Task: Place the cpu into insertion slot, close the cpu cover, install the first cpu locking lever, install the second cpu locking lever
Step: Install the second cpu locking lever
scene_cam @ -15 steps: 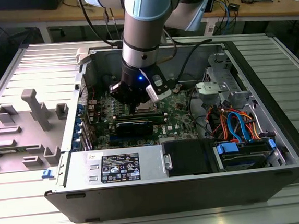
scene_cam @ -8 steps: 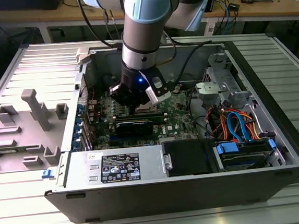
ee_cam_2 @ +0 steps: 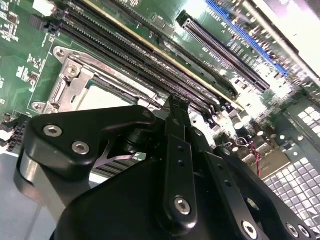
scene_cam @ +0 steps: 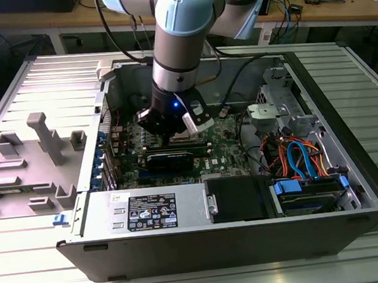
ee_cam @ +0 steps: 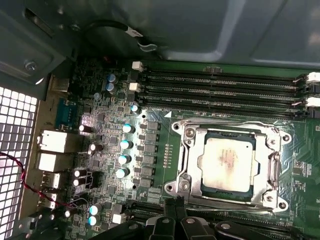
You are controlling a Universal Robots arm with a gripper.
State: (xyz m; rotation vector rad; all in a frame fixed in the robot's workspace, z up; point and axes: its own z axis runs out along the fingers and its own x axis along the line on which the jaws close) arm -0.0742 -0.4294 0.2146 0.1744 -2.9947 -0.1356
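reading the exterior view from its left, we see the grey fixture tray (scene_cam: 28,162) on the worktop, then the open computer case (scene_cam: 237,236), where our gripper (ee_cam: 176,218) hangs with fingertips pinched together, holding nothing. the cpu (ee_cam: 229,161) sits in the insertion slot (ee_cam: 186,176) under the cpu cover (ee_cam: 227,123). we judge a lever could slip free, springing the cover up.

End effector (ee_cam_2: 172,107) lowered — fingers together.
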